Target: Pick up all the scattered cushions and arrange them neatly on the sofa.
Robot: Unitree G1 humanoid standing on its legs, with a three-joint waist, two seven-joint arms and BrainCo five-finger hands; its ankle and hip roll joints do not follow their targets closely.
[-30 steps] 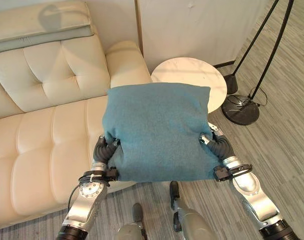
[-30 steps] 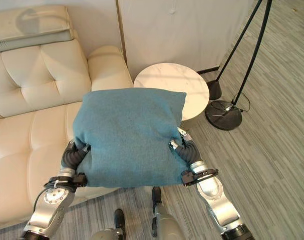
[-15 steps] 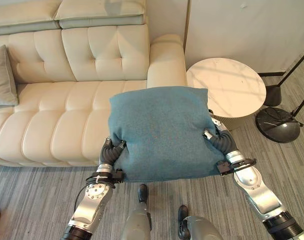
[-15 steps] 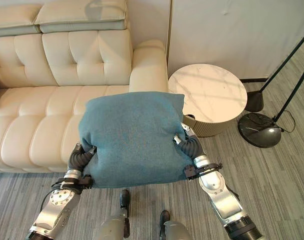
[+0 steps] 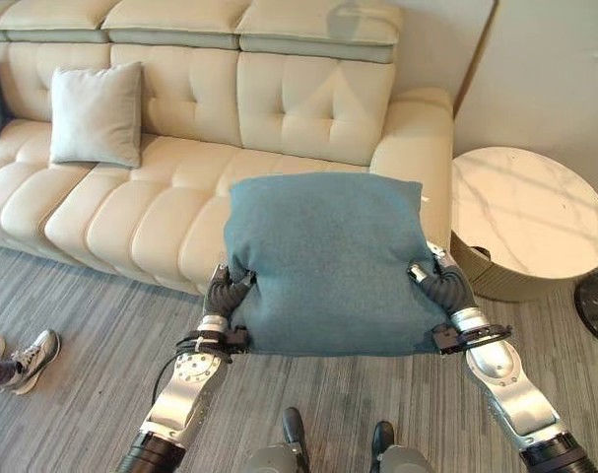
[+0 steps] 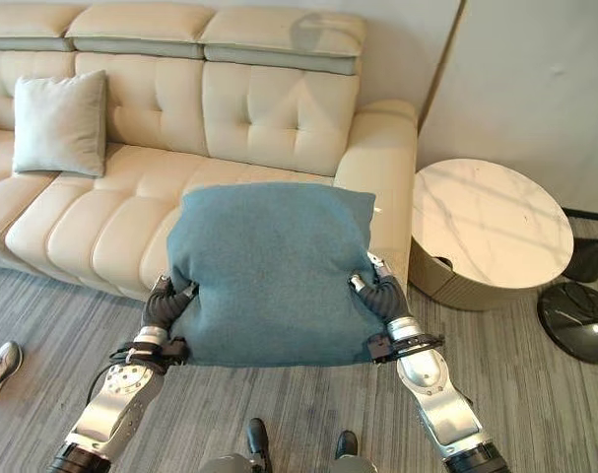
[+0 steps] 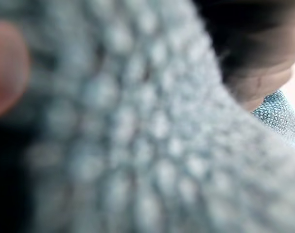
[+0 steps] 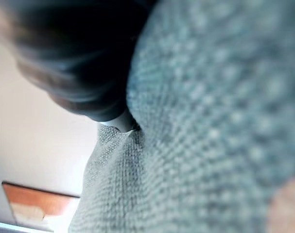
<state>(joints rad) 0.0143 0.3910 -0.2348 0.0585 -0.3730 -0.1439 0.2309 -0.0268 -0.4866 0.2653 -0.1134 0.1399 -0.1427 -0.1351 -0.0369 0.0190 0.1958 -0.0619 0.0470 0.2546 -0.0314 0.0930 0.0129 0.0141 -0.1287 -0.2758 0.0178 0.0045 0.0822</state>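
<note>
Teal knit fabric covers the middle of the left eye view: a square teal cushion (image 5: pixel 323 261) is carried between both hands, in the air in front of a cream leather sofa (image 5: pixel 308 108). The left hand (image 5: pixel 228 293) presses in at the cushion's 8 o'clock corner, the right hand (image 5: pixel 434 286) at its 4 o'clock edge. Both hands' fingers press into the fabric, and I cannot tell whether they are curled or flat. A pale grey cushion (image 5: pixel 97 114) leans upright against the sofa back at 10 o'clock. A round marble side table (image 5: pixel 530 212) stands at 3 o'clock, just beside the sofa arm. A person's shoes (image 5: pixel 28 357) show at 8 o'clock on the striped floor.

The right eye view repeats this scene, the cushion hanging over the seat's front edge.

The left wrist view shows blurred teal weave pressed close against the camera.

The right wrist view shows the same weave, dented inward where the hand pushes in.

The cushion looks light, soft and easily squashed; its coarse knit should grip well. Holding opposite sides, as here, seems the safest hold.
</note>
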